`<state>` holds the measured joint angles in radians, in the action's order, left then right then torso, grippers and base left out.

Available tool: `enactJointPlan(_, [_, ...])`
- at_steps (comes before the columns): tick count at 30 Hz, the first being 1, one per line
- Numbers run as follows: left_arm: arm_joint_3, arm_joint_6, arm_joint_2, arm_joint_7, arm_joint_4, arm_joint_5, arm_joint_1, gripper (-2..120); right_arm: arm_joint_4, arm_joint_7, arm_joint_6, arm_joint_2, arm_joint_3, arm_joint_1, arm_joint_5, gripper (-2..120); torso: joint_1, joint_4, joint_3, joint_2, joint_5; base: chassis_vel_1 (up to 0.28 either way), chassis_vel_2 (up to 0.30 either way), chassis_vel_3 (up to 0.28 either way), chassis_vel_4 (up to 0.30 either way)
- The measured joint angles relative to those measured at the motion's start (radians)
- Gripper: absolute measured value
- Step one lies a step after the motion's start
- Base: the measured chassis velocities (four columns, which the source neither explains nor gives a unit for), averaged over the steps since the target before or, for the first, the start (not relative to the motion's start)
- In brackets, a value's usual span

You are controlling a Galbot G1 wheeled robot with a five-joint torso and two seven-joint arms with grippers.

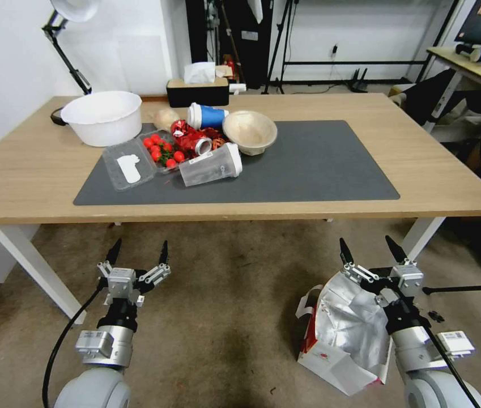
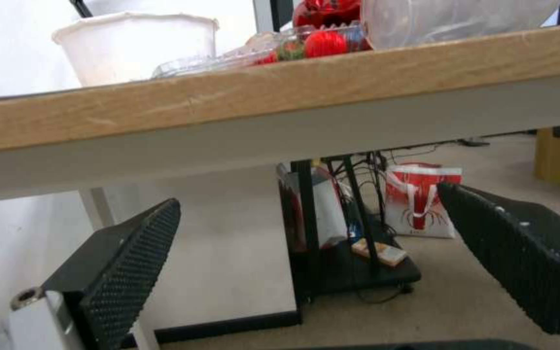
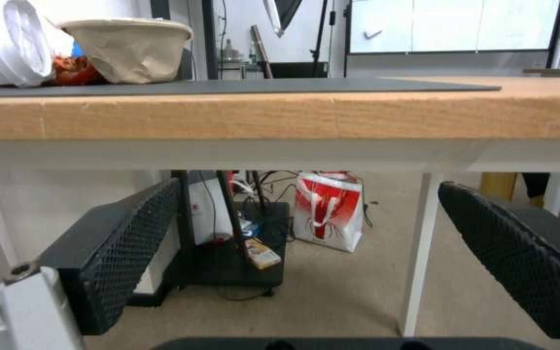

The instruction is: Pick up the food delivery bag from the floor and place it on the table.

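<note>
The food delivery bag point(image 1: 345, 334) lies on the floor point(image 1: 229, 294) at the right, white with crumpled silver foil lining showing and a red side panel. My right gripper point(image 1: 371, 249) hovers open just over the bag's far edge, its fingers pointing at the table point(image 1: 433, 170), and the wrist hides part of the bag. In the right wrist view the right gripper point(image 3: 309, 184) holds nothing and faces the table's front edge point(image 3: 293, 116). My left gripper point(image 1: 139, 252) stands open over bare carpet to the left, also facing the table edge point(image 2: 293, 92) with the left gripper point(image 2: 307, 197) holding nothing.
The left half of the dark mat point(image 1: 308, 164), beside a white tub point(image 1: 104, 116), carries a tomato tray point(image 1: 161, 150), cups and a paper bowl point(image 1: 250, 131). White table legs point(image 1: 30, 263) flank the space. Under the table stand a black cart point(image 3: 235, 243) and a red-and-white paper bag point(image 3: 328, 216).
</note>
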<state>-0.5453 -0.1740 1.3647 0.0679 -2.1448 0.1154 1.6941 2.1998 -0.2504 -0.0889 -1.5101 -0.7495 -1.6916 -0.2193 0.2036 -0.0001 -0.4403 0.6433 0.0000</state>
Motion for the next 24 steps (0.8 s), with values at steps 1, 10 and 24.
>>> enactJointPlan(1, [0.0, 0.0, 0.0, 0.0, 0.0, 0.0, 0.0, 99, 0.0, 0.0, -0.001, 0.0, 0.0, 0.0, 0.0, 100, -0.001, 0.0, 0.002, -0.003, 0.0, 0.0, 0.0, 0.0, 0.0])
enactJointPlan(10, [0.002, -0.001, 0.002, -0.002, 0.001, -0.001, 0.0, 98, -0.003, -0.002, -0.003, -0.001, 0.0, 0.002, 0.001, 100, -0.016, 0.0, 0.024, -0.041, 0.0, 0.0, 0.0, 0.0, 0.0])
enactJointPlan(24, [0.005, -0.008, 0.003, -0.001, 0.002, -0.003, 0.001, 98, -0.005, -0.004, -0.007, 0.0, -0.01, 0.002, -0.005, 100, -0.043, 0.0, 0.066, -0.108, 0.0, 0.0, 0.0, 0.0, 0.0])
